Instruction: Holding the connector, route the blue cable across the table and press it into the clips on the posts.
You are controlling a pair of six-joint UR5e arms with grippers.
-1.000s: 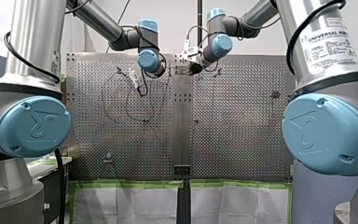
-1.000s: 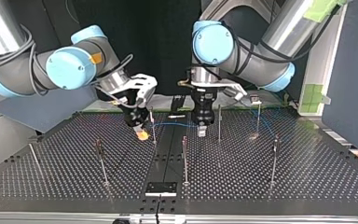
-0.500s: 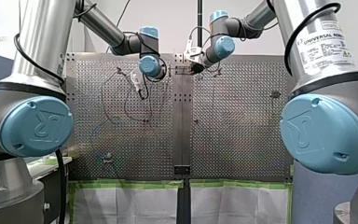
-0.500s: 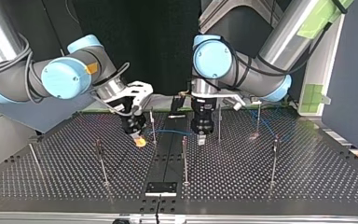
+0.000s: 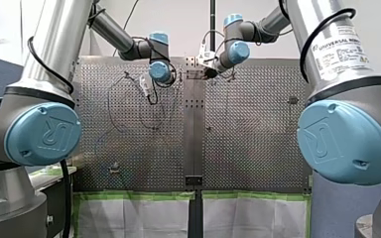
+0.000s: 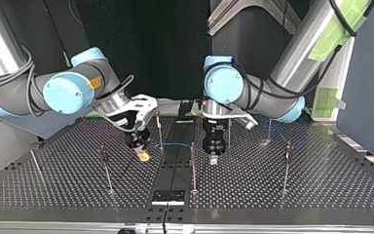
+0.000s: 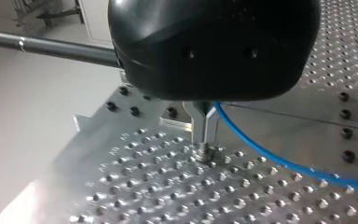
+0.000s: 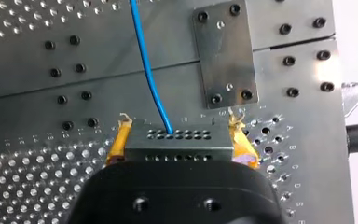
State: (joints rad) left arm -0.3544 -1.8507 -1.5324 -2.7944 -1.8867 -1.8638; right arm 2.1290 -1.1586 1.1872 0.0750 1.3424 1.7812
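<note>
In the right wrist view my right gripper has its yellow pads shut on a grey connector block. The blue cable leaves the block's far face. The top view shows that gripper low over the table at the view's left of centre. From it the cable runs past a thin post to my left gripper. In the left wrist view its metal fingers are shut, tips at the table, and the cable comes out beside them.
Several thin posts stand on the perforated table, among them one between the grippers, one behind my left gripper and one further toward the view's right. A small black plate lies at the near edge.
In the top view both grippers have come nearer and lower, the cable stretched between them moving along. It now runs on the near side of the post beside my right gripper.
</note>
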